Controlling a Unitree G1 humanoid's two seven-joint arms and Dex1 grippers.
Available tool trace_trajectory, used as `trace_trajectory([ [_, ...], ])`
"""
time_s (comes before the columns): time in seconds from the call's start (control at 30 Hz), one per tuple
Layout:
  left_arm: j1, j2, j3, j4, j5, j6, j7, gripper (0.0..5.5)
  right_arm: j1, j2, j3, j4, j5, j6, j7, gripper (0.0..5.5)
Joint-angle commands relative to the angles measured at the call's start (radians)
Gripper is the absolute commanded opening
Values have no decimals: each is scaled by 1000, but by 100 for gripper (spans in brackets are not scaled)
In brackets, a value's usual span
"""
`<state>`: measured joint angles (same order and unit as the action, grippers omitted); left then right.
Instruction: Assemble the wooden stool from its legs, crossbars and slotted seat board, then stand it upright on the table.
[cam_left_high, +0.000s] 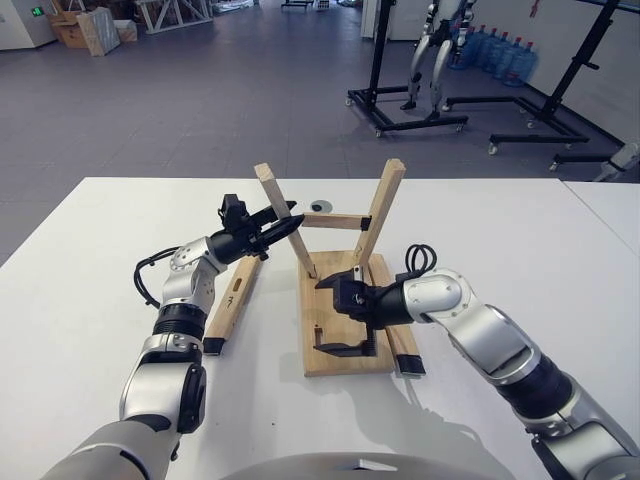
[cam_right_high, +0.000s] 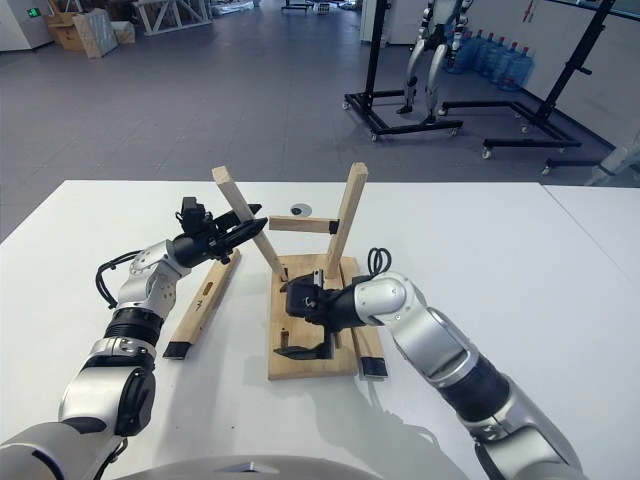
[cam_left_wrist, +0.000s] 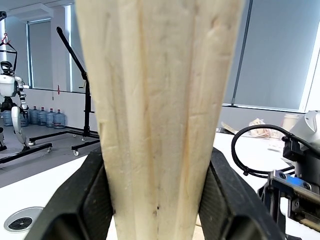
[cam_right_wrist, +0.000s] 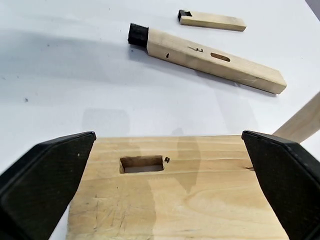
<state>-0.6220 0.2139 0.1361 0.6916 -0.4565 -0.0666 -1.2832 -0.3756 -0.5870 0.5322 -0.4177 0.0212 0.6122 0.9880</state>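
White table (cam_left_high: 100, 250) in a big hall w/ grey floor; black wheeled stands (cam_left_high: 420, 110) and water jugs (cam_left_high: 495, 50) at the back. A round grommet (cam_left_high: 320, 207) sits in the tabletop just behind the work.

Seat board (cam_left_high: 335, 365) lies flat at table centre, right in front of me. Two legs stand in it, both leaning: left leg (cam_left_high: 268, 185) tilts up and away to the left, right leg (cam_left_high: 383, 200) tilts to the right. A crossbar (cam_left_high: 335, 221) runs between them approx. halfway up, level.

L gripper (cam_left_high: 288, 218) is clamped on the left leg at about crossbar height. On the L wrist cam both fingers (cam_left_wrist: 80, 200) press flat against the wood, no gap either side.

R gripper (cam_left_high: 320, 317) hangs low over the board's middle, near the foot of the right leg, w/ jaws spread wide and nothing between them. On the R wrist cam its fingers (cam_right_wrist: 45, 180) sit well apart, out toward opposite edges of the board, and a free slot (cam_right_wrist: 142, 164) shows between them. Can't tell if the tips touch the wood.

Loose leg (cam_left_high: 232, 300) w/ black foot cap lies flat on the table left of the board, under my L forearm. Another leg (cam_left_high: 400, 345) lies along the board's right edge; can't tell if it rests on the board or beside it. R wrist cam also picks up a short piece (cam_right_wrist: 212, 20) w/ a dark end, farther off past the loose leg.
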Motion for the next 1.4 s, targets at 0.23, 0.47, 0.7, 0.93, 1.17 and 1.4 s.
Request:
trace_trajectory([
  [0.23, -14, 3, -18, 2, 24, -31, 1, 202, -31, -58, 156, 157, -221, -188, 8, 540],
  [0.47, -13, 8, -18, -3, 22, -32, 3, 202, 28, -157, 127, 124, -205, -244, 81, 540],
  [0.7, -14, 11, -15, -5, 19, -27, 4, 202, 58, -166, 92, 89, -182, -234, 107, 540],
  [0.93, 6, 9, -20, -36, 13, -7, 5, 202, -28, -91, 16, 64, -108, -140, 107, 540],
  [1.17, 16, 14, -26, -40, 19, 4, 1, 202, -75, -104, -27, 41, -80, -106, 137, 540],
  [1.4, 19, 14, 11, -95, -75, 147, -14, 202, -116, -78, -89, 75, -31, -78, 121, 540],
])
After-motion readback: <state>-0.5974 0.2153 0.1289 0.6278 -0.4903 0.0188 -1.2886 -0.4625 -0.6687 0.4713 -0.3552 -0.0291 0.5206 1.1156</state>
